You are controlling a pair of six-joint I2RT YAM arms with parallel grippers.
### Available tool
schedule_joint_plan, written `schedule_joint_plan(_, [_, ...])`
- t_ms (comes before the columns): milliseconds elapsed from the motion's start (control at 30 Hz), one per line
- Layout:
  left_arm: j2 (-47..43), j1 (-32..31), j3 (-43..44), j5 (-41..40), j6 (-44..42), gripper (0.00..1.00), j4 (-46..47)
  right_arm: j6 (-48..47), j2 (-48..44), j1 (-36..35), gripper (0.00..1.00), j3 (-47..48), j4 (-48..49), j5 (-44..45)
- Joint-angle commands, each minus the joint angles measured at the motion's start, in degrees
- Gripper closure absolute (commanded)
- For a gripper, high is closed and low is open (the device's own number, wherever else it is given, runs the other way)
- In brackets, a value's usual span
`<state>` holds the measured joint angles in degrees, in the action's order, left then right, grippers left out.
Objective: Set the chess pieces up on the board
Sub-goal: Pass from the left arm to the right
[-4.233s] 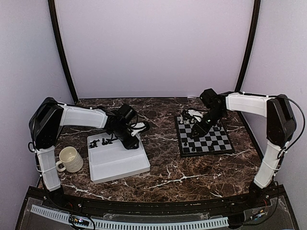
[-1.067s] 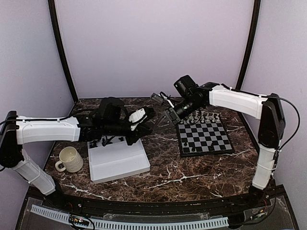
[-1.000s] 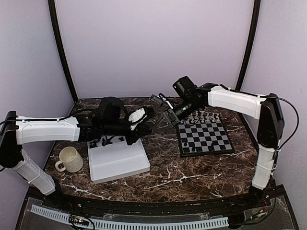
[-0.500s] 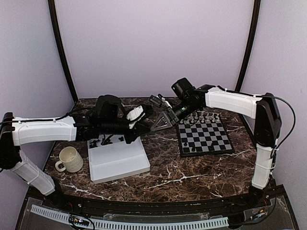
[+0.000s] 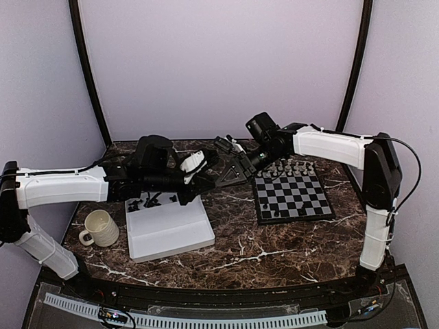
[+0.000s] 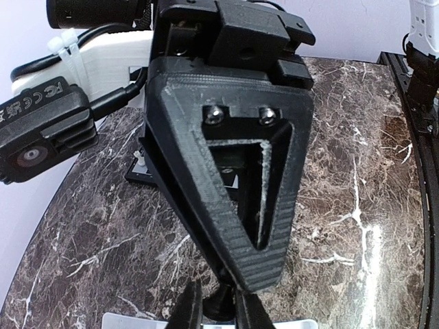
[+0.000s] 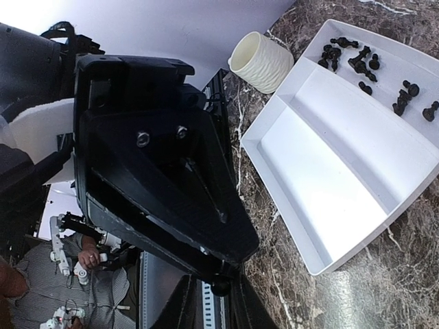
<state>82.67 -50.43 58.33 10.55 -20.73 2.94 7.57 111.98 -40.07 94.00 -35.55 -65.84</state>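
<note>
step: mid-air handover of one black chess piece (image 6: 221, 303), over the table (image 5: 236, 229), between tray (image 5: 171, 236) and board (image 5: 296, 219)
left gripper (image 6: 218, 314): pinched shut on the chess piece, low on its body
right gripper (image 7: 212, 300): jaws stand narrow, one on either side of the piece's top; cannot tell whether the pads touch it
piece location: in the air between both sets of fingertips, above bare table, not on the board
board: row of pieces (image 5: 288, 166) stands along the far edge, a few more at the near left corner, most squares bare
tray: spare black pieces (image 7: 357, 58) lie in the far strip
mug (image 5: 101, 228): beside the tray, not involved
progress: guess partway, plenty unplaced
risk 1: left lets go before right has a firm hold; piece drops to the table and may roll off
risk 2: tiny rounded top, off-centre pinch; piece twists or squirts out
risk 3: fingers crowded together; a bump knocks the piece loose
risk 4: piece tilted in right's hold; it lands crooked and tips its neighbours
</note>
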Motion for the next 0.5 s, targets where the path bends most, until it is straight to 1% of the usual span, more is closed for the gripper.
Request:
schedule_joint_plan(0, [-1.45,-0.69,-0.42,1.51,-1.13,0.92,-1.17,1.78,0.6,-0.2,0.78,0.33,4.79,-3.62])
schedule_joint_plan(100, [-1.55,-0.76,-0.44,1.62,-1.17,0.92,-1.26,2.16,0.86,-0.05,0.78,0.31,5.18,-3.09])
schedule_joint_plan(200, [-1.55,-0.79,-0.42,1.67,-1.15,0.92,-1.31,2.55,1.13,0.01,0.81,0.22,5.65,-2.85])
schedule_joint_plan(400, [-1.38,-0.87,-0.42,2.03,-1.22,0.91,-1.49,3.04,1.44,0.17,0.96,0.05,6.47,-2.81])
schedule_joint_plan(467, [-1.38,-0.87,-0.42,2.41,-1.28,0.89,-1.58,3.04,1.44,0.38,0.99,-0.08,6.55,-2.6])
